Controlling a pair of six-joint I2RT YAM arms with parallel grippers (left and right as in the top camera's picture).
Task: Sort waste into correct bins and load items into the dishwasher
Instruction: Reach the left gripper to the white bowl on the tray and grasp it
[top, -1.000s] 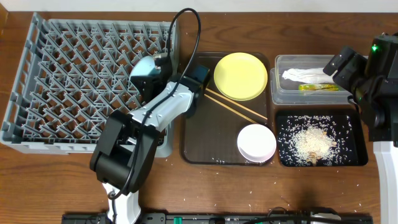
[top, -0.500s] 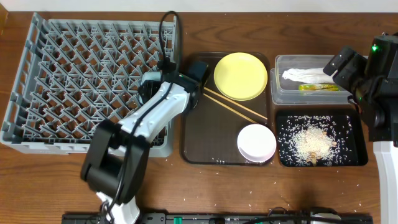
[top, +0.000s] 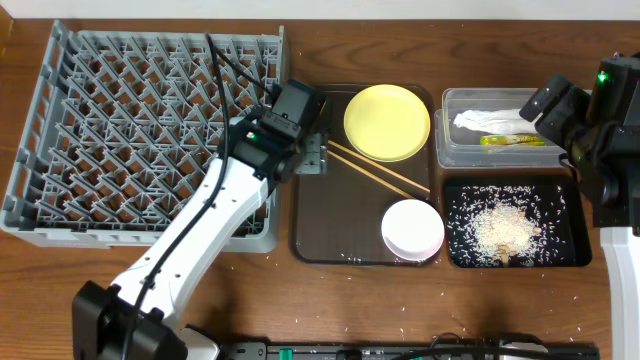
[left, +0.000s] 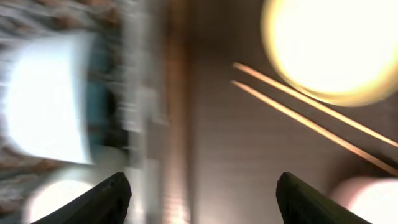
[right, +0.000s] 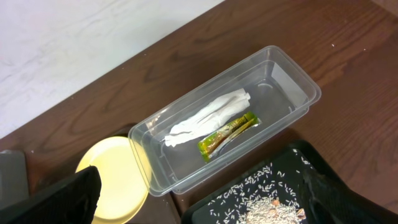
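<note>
The grey dishwasher rack (top: 130, 130) fills the left. My left gripper (top: 314, 157) (left: 202, 202) hangs open and empty over the left edge of the brown serving tray (top: 340, 235). A blurred pale and blue shape (left: 53, 106) lies to its left. The yellow plate (top: 387, 122) (left: 333, 43), chopsticks (top: 380, 172) (left: 311, 118) and a white bowl (top: 412, 229) rest on that tray. The clear tub (top: 500, 152) (right: 283, 74) holds the white tissue (top: 488, 120) (right: 208, 115) and the snack wrapper (top: 510, 141) (right: 227, 132). Rice crumbs (top: 500, 228) (right: 267, 202) lie in the black tray (top: 455, 255). My right gripper (top: 548, 108) (right: 205, 208) is open above the tub.
The wooden table (top: 400, 300) in front of the trays is bare. The left arm (top: 190, 240) crosses the rack's near right corner. The right arm's body (top: 610, 150) stands at the table's right edge, beside both bins.
The left gripper has opened and turned, its fingers now pointing over the serving tray's left edge. Its elbow swung down to the left. The right arm stayed still.
</note>
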